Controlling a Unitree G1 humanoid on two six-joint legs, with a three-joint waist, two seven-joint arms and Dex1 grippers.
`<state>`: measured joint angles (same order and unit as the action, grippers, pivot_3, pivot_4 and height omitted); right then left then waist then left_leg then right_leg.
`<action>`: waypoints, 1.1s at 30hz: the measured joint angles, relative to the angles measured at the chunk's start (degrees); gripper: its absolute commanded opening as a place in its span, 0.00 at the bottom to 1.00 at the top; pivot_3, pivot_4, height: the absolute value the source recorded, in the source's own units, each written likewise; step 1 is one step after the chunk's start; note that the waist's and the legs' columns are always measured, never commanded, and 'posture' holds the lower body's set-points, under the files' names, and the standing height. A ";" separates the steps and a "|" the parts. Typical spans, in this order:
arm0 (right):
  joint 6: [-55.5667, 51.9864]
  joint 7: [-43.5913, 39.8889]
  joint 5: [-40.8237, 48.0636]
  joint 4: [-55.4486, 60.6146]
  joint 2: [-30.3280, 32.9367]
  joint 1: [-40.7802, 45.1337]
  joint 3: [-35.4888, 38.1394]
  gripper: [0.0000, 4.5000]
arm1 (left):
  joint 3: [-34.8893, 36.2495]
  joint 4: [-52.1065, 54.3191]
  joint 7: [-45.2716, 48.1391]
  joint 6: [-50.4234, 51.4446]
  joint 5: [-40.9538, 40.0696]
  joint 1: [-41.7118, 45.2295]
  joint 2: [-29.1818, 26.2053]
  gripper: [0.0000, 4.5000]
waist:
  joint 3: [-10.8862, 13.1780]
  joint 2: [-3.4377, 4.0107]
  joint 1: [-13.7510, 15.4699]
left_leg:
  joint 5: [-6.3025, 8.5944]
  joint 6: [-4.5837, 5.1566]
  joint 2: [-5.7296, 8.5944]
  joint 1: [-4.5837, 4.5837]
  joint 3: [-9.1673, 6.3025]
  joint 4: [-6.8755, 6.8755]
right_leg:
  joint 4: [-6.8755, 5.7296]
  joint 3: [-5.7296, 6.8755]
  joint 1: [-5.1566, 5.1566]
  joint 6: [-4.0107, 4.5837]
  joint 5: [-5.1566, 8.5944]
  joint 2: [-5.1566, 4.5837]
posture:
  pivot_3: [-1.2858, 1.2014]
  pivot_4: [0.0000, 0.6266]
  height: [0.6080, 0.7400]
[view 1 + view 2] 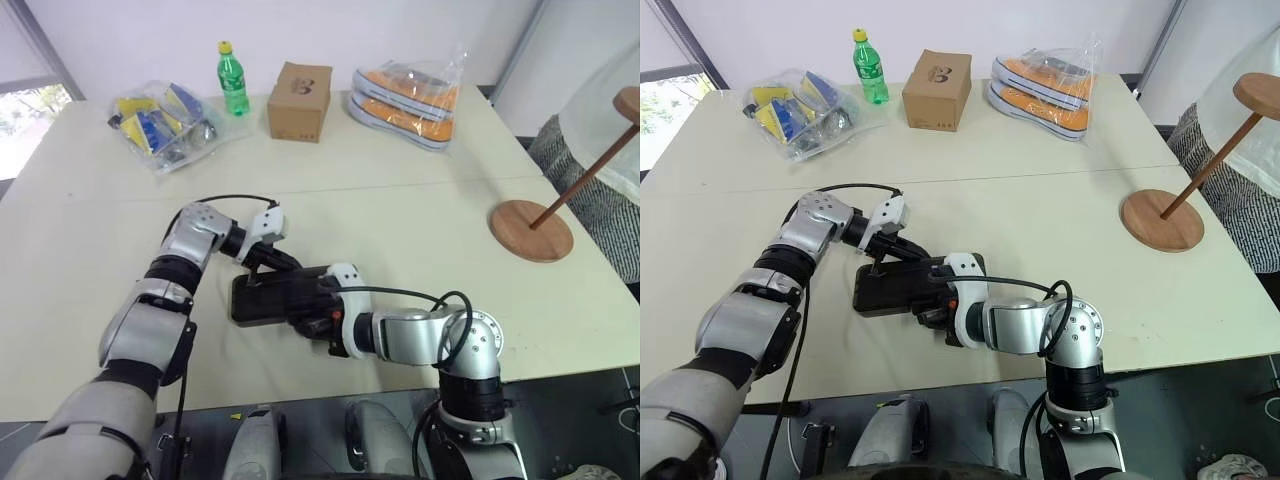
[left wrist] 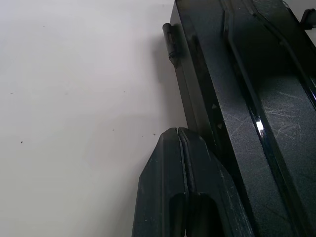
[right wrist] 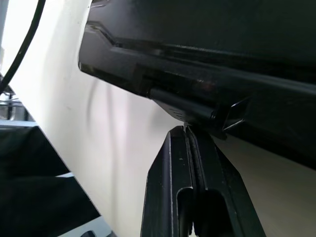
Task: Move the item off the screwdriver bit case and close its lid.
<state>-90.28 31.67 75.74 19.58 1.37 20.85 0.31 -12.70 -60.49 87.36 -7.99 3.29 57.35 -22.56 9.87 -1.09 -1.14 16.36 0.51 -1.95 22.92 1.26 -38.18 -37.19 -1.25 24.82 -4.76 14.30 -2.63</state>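
The screwdriver bit case (image 1: 272, 297) lies flat near the table's front edge, dark and rectangular, with its lid (image 1: 890, 288) folded down on it. My left gripper (image 1: 258, 268) is shut, its tips at the case's far long edge (image 2: 207, 113). My right gripper (image 1: 932, 316) is shut too, tips against the small latch tab (image 3: 187, 109) on the near long edge. The item (image 1: 530, 231), a brown wooden stand, sits far to the right on the table, off the case. It stands upright, with its thin rod rising to the top disc (image 1: 629, 103).
At the table's far side stand a green bottle (image 1: 233, 79), a brown cardboard box (image 1: 299, 101), a clear bag of blue and yellow things (image 1: 163, 122) and a bag of orange shoes (image 1: 408, 100). A white sheet over grey patterned fabric is at the right edge.
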 measured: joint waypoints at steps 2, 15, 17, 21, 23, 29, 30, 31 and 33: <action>-0.03 -0.62 -1.07 0.82 0.76 0.17 -0.80 0.00 | -0.01 0.01 -0.01 -0.01 0.04 0.00 0.06 0.00 | 0.00 0.00 0.00 | 0.00 0.00 0.00 0.00 0.00 0.00 | 0.00 0.00 0.00 0.00 0.00 0.00 | 0.52 0.24 1.00; 0.04 -6.92 -10.05 3.43 1.69 0.57 -3.81 0.00 | -0.11 1.16 -0.31 -1.52 1.25 -0.42 0.16 0.00 | 0.00 0.00 -0.04 | 0.00 0.00 0.00 0.00 -0.01 0.00 | 0.00 0.01 0.01 0.00 0.00 0.01 | 0.52 0.24 1.00; 0.03 -7.59 -11.48 3.73 1.39 0.75 -4.39 0.00 | -0.10 1.20 -0.36 -1.67 1.30 -0.43 0.13 0.00 | 0.00 0.00 -0.05 | 0.00 0.00 0.00 0.00 -0.01 0.00 | -0.01 0.01 0.01 0.00 0.00 0.02 | 0.52 0.24 1.00; -0.05 -9.40 -14.45 4.49 0.73 0.76 -5.18 0.00 | -0.10 2.17 -0.63 -2.56 1.57 -0.72 -0.02 0.00 | 0.00 0.00 -0.06 | 0.00 0.00 0.00 0.00 -0.01 0.00 | -0.01 0.01 0.01 0.00 0.00 0.02 | 0.52 0.24 1.00; -0.05 -10.08 -16.15 5.39 0.69 0.76 -6.19 0.00 | -0.10 2.28 -0.87 -2.72 1.74 -0.91 -0.02 0.00 | 0.00 0.00 -0.06 | 0.00 0.00 0.00 0.00 -0.01 0.00 | -0.01 0.01 0.01 0.00 0.00 0.02 | 0.52 0.24 1.00; -0.05 -12.87 -21.20 7.63 0.89 0.76 -8.82 0.00 | -0.08 2.89 -0.99 -2.92 2.14 -1.19 -0.02 0.00 | 0.00 0.00 -0.06 | 0.00 0.00 0.00 0.00 -0.02 0.00 | -0.01 0.01 0.01 0.00 0.00 0.02 | 0.52 0.24 1.00; -0.04 -13.40 -21.93 7.85 0.97 0.78 -9.16 0.00 | -0.08 2.96 -0.98 -3.04 2.29 -1.25 -0.04 0.00 | 0.00 0.00 -0.06 | 0.00 0.00 0.00 0.00 -0.01 0.00 | -0.01 0.02 0.01 0.00 0.00 0.02 | 0.52 0.24 1.00; -0.03 -14.02 -22.75 8.09 1.07 0.82 -9.54 0.00 | -0.07 3.21 -0.98 -3.36 2.35 -1.39 -0.10 0.00 | 0.00 0.00 -0.07 | 0.00 0.00 0.00 0.00 -0.01 0.00 | -0.01 0.02 0.01 0.00 0.00 0.02 | 0.52 0.24 1.00; 0.04 -14.98 -24.18 8.44 1.46 1.27 -10.58 0.00 | -0.14 3.40 -0.98 -4.69 2.53 -1.55 -0.26 0.00 | 0.00 0.00 -0.09 | 0.00 0.00 0.00 -0.01 -0.01 0.00 | -0.01 0.02 0.01 0.00 0.00 0.02 | 0.52 0.24 1.00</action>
<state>-90.24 16.68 51.56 28.02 2.83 22.11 -10.28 -12.83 -57.10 86.38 -12.68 5.82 55.80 -22.82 9.87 -1.09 -1.23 16.36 0.51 -1.95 22.91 1.25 -38.18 -37.20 -1.23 24.84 -4.75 14.30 -2.61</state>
